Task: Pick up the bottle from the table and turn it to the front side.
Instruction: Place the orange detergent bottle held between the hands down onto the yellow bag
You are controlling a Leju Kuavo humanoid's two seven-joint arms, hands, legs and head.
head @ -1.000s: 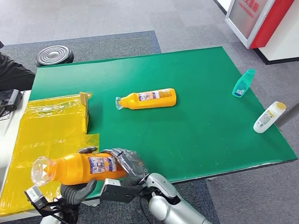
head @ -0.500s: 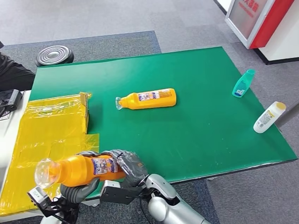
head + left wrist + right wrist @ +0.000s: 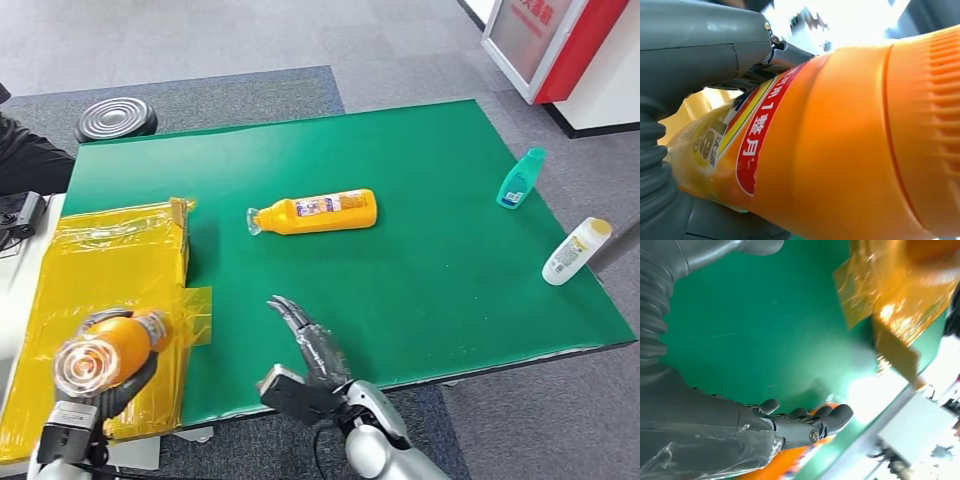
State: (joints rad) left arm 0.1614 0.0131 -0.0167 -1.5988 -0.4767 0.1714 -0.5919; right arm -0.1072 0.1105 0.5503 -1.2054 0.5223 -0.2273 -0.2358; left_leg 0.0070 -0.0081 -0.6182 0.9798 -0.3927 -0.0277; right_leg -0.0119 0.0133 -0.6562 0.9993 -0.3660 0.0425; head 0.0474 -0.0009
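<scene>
Left hand: the left hand [image 3: 113, 385] is gripping an orange bottle [image 3: 109, 350], dark fingers curling under and around its body; the clear cap end is pointing up toward the head camera. In the left wrist view the grey thumb [image 3: 704, 45] is pressing along the labelled side of the bottle [image 3: 851, 145], with the red and yellow label sitting right beside the thumb.

Held bottle: it is sitting off the table, in the grasp, above the yellow plastic sheet [image 3: 90, 270] that is lying just beyond the left hand.

Cardboard box: a box [image 3: 181, 225] under the yellow sheet is standing farther out from the left hand, at the sheet's far corner.

Right hand: the right hand [image 3: 313, 350] is holding nothing, fingers stretching out straight and slightly apart, hovering over the near edge of the green table [image 3: 453, 250]. In the right wrist view the fingers [image 3: 806, 420] are reaching out flat over the green surface.

Second orange bottle: another orange bottle [image 3: 317, 212] is lying on its side well beyond the right hand, cap end pointing to the robot's left, label facing up.

Far right of right hand: a teal bottle [image 3: 521, 178] is standing near the table's right edge; a white bottle with a yellow cap [image 3: 575, 250] is standing at that edge, nearer the robot than the teal one.

Background: a round black disc [image 3: 115, 118] is resting on the floor past the table's far left corner.
</scene>
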